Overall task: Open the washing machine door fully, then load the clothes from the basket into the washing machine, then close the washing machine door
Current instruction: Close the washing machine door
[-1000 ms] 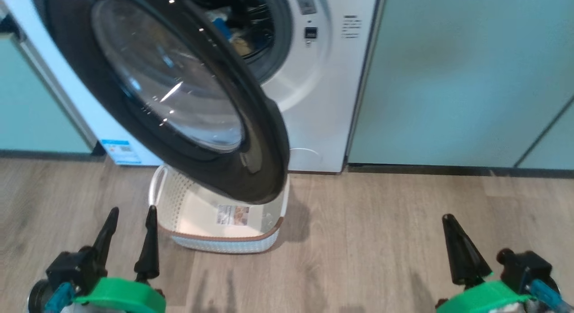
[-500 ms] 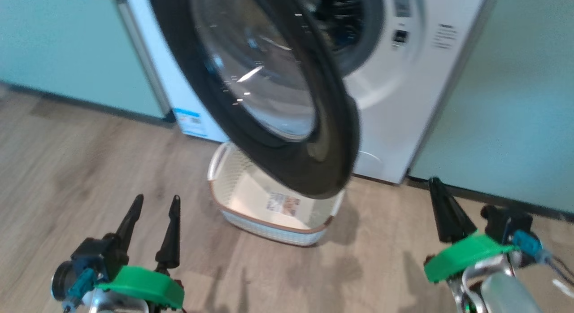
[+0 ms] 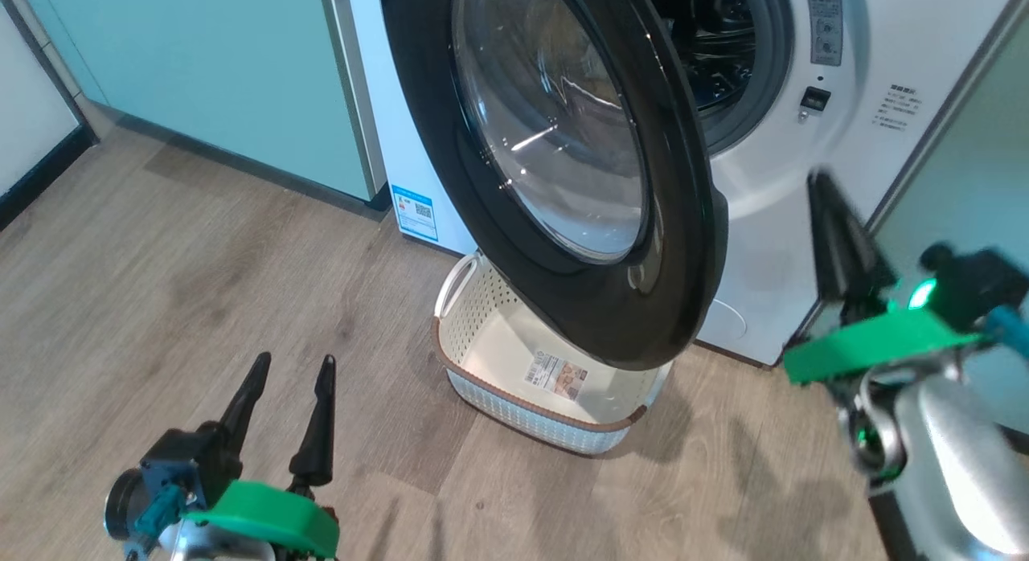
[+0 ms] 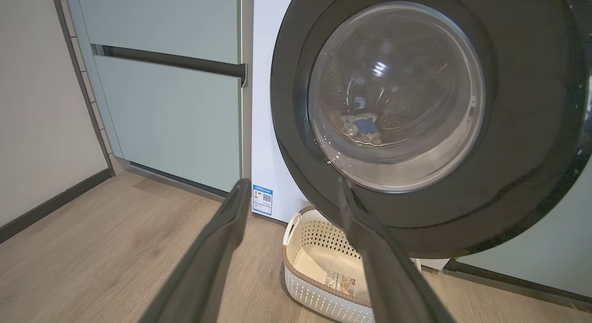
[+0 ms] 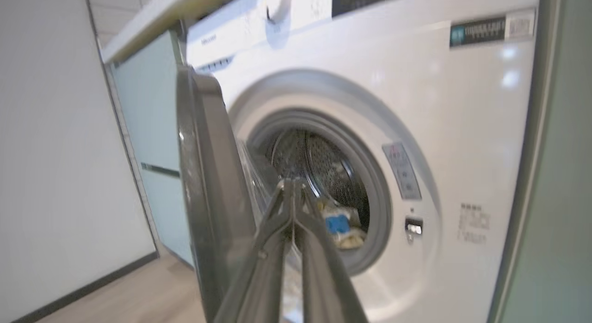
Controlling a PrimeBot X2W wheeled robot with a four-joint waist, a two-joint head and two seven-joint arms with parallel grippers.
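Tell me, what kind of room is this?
Most likely a laundry corner in a home. A white washing machine stands built in between pale green cabinets, with clothes inside it and an empty basket on the wood floor in front.

Both arms built alike. The left gripper (image 3: 295, 358): two long, tapered black fingers (image 3: 315, 432) on a black block (image 3: 193, 464), bright green collar (image 3: 265, 521) behind, teal connector (image 3: 157, 509) at the side. The right gripper (image 3: 826, 195): same parts, plus a lit green lamp (image 3: 922, 294) and a silvery rounded forearm (image 3: 957, 464).
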